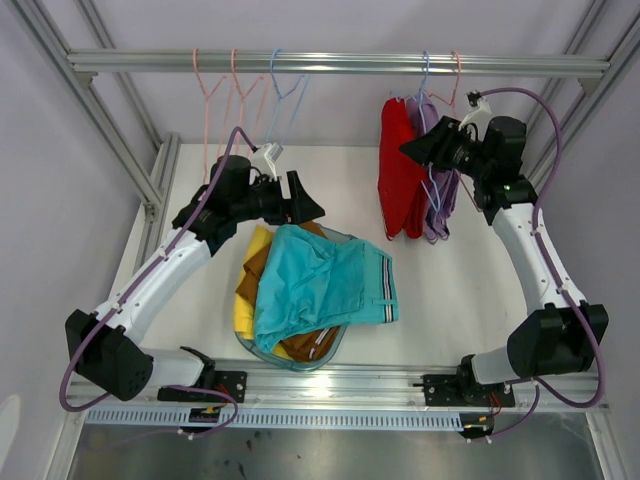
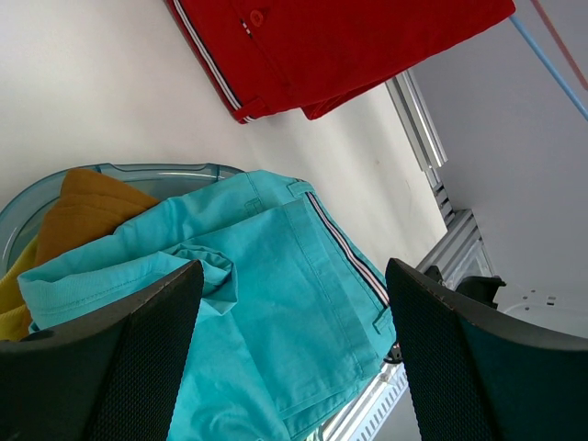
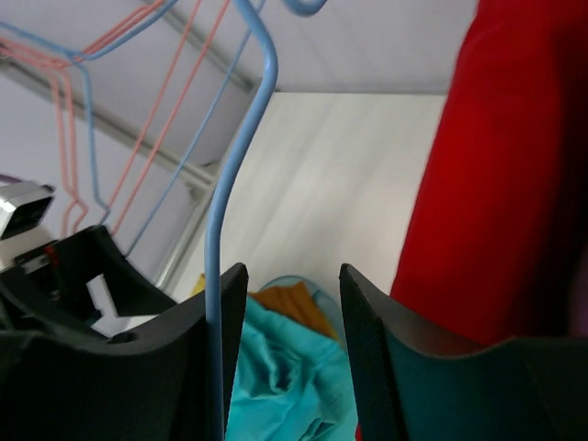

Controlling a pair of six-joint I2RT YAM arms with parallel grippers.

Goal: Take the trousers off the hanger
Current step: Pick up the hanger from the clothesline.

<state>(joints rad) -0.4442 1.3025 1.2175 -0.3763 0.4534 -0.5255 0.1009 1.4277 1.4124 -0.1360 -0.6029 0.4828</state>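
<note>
Left side: empty hangers (image 1: 232,90) on the rail (image 1: 340,63). My left gripper (image 1: 306,207) hovers just above the basket (image 2: 147,169), jaws spread wide, nothing in them.

In the basket: teal trousers (image 1: 320,285) on top, striped edge toward the right. Yellow trousers (image 1: 243,305) and brown trousers (image 1: 250,275) show underneath. I judge these three done.

Right side: red trousers (image 1: 400,180) and lilac trousers (image 1: 443,205) hang from the rail, touching each other, the lilac pair further right. Two left to remove.

My right gripper (image 1: 420,148) is up at those hangers, jaws partly apart, holding nothing. In the wrist view a blue hanger wire (image 3: 241,147) crosses my left finger (image 3: 184,358). Red cloth sits just beside the right finger.

Risks as I judge them:
- Closing here could pinch wire instead of cloth. A pull would then drag the hanger along or off the rail.
- The two garments touch, so a grab could take both.
- The wire could snag behind my finger when I draw back and swing the hanger.
</note>
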